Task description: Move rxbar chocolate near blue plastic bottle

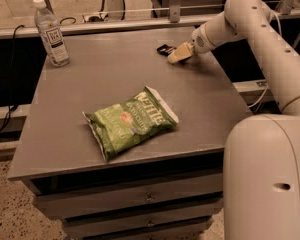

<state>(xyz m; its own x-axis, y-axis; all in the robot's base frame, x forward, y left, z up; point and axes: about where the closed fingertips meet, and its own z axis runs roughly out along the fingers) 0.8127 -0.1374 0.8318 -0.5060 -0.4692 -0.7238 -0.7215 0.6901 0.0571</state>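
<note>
Beyond the green chip bag [130, 121], over the far right part of the table [90, 74], you see the end effector [174, 58] held low above the surface. Its pale tip angles down and to the left in the camera view. Just past that tip, on the side away from the chip bag, the rxbar chocolate [164, 49] lies on the table as a small flat black wrapper. The tip either touches the bar or sits just beside it; you cannot tell which. Nor can you tell whether the end effector is open, closed or gripping the bar.

Well away from the chip bag on the other side, at the table's far left corner, the blue plastic bottle [51, 33] stands upright. Its white cap is on, and its white label with dark print faces you. The bar and the bottle are well apart. The chip bag lies nearer to you than either, flat and crinkled near the middle of the table, its long side running diagonally.

To the right of the chip bag, the white arm [255, 29] curves from the end effector up and round to the robot's bulky white body [267, 179] at the near right of the view. Below the chip bag, under the table's front edge, you see drawers [145, 196].
</note>
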